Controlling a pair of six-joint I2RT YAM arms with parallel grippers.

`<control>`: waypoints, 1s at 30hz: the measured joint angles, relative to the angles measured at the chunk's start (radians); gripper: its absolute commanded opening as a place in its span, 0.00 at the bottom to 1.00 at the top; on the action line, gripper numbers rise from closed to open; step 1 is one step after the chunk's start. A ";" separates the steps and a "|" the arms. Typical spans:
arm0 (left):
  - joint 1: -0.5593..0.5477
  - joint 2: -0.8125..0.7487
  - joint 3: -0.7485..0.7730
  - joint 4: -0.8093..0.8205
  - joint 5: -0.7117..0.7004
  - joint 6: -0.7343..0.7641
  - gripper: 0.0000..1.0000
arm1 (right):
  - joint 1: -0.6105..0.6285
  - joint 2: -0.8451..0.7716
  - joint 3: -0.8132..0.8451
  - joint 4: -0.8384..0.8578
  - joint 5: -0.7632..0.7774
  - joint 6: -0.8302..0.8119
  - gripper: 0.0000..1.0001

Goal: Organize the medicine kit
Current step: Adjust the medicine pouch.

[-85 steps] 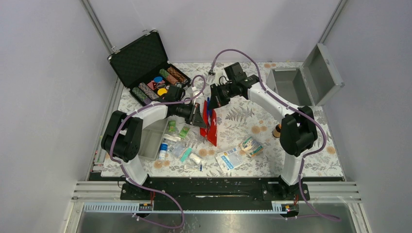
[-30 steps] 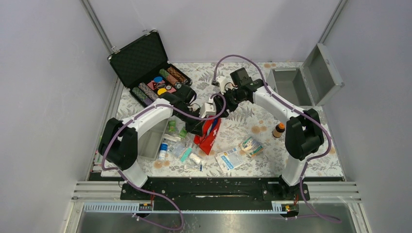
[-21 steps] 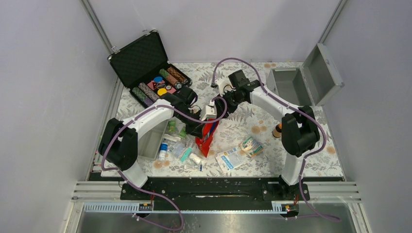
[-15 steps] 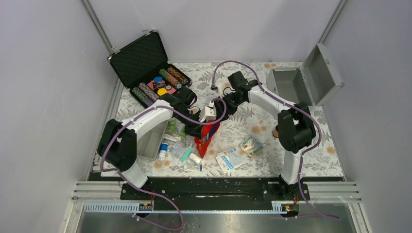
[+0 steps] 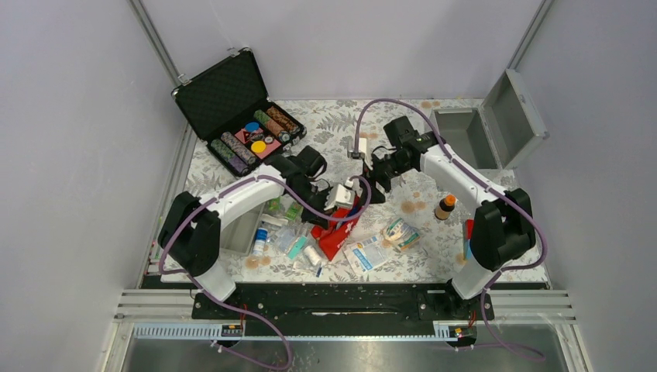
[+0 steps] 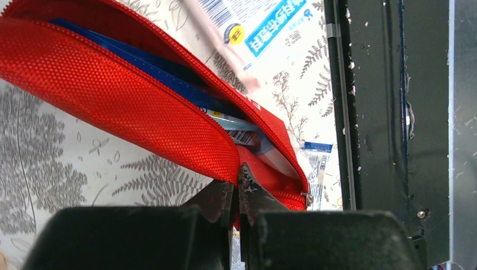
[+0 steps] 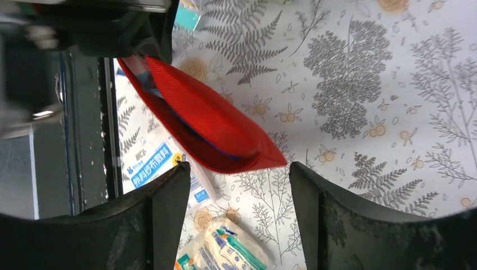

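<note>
**Red pouch [image 6: 112, 95] pinched at centre of bench [image 5: 434, 260], medicine kit [image 5: 462, 139] open at 2 o'clock**

Left fingers [image 6: 250, 197] clenched on the pouch's zip edge, seemingly to hold its mouth agape over the blue packets [image 6: 169, 67] inside. Right fingers [image 7: 160, 225] released, spread wide just above the pouch's far corner, grasping nothing. Left arm stretched low from 7 o'clock toward centre; right arm folded in from 5 o'clock, wrist tipped down. Kit well apart from both, lid raised to receive supplies.
</note>
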 measured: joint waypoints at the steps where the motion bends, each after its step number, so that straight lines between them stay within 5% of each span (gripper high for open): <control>1: -0.016 0.000 0.000 0.003 -0.002 0.011 0.03 | 0.000 0.000 -0.008 -0.009 -0.003 -0.025 0.72; 6: -0.072 -0.008 0.000 0.016 -0.011 0.053 0.04 | 0.000 0.011 -0.027 -0.039 -0.003 -0.109 0.68; 16: -0.100 -0.014 0.000 0.038 -0.090 0.063 0.04 | 0.000 0.135 0.084 -0.195 -0.087 -0.224 0.40; 21: -0.094 -0.015 -0.019 0.149 -0.192 -0.011 0.30 | -0.003 0.173 0.107 -0.245 -0.095 -0.245 0.00; 26: -0.027 -0.017 -0.039 0.274 -0.253 -0.119 0.54 | -0.015 0.181 0.115 -0.246 -0.093 -0.203 0.00; 30: 0.093 -0.047 -0.042 0.378 -0.214 -0.285 0.60 | -0.052 0.190 0.139 -0.243 -0.122 -0.174 0.00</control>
